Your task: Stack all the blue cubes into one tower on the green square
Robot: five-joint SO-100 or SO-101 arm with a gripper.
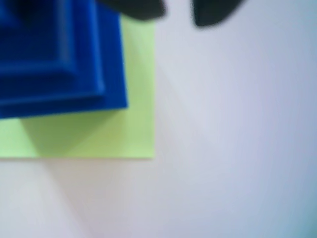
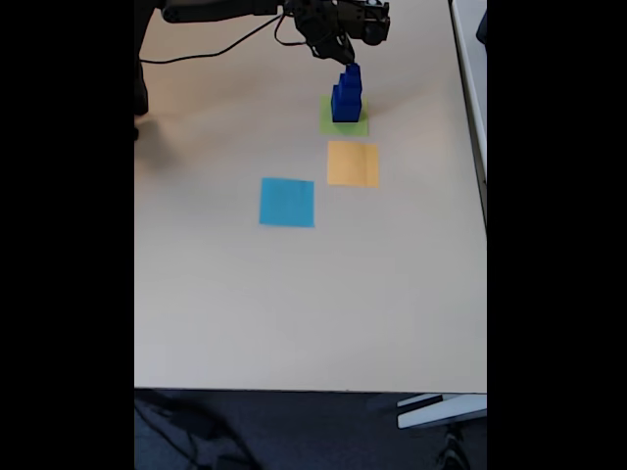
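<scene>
A: Where do the blue cubes (image 2: 346,95) stand?

B: In the fixed view they form one tower (image 2: 346,93) on the green square (image 2: 357,127), near the far edge of the pale bench (image 2: 294,294). The column steps inward as it rises, widest at the bottom.

A: And from the wrist?

B: The wrist view looks down on the tower (image 1: 59,59). It fills the upper left as nested dark blue steps, with the green square (image 1: 133,134) showing beneath it along the right and lower sides. The picture is soft, so I would not count the cubes from it.

A: The end effector?

B: In the wrist view two dark fingertips (image 1: 213,12) enter from the top edge, with bare bench between them; the end effector (image 1: 178,15) is spread and pinches nothing. In the fixed view the end effector (image 2: 338,54) hangs just above the tower's top.

A: Anything else on the bench?

B: An orange square (image 2: 353,164) just in front of the green one, and a light blue square (image 2: 287,202) to its left, nearer the camera.
</scene>
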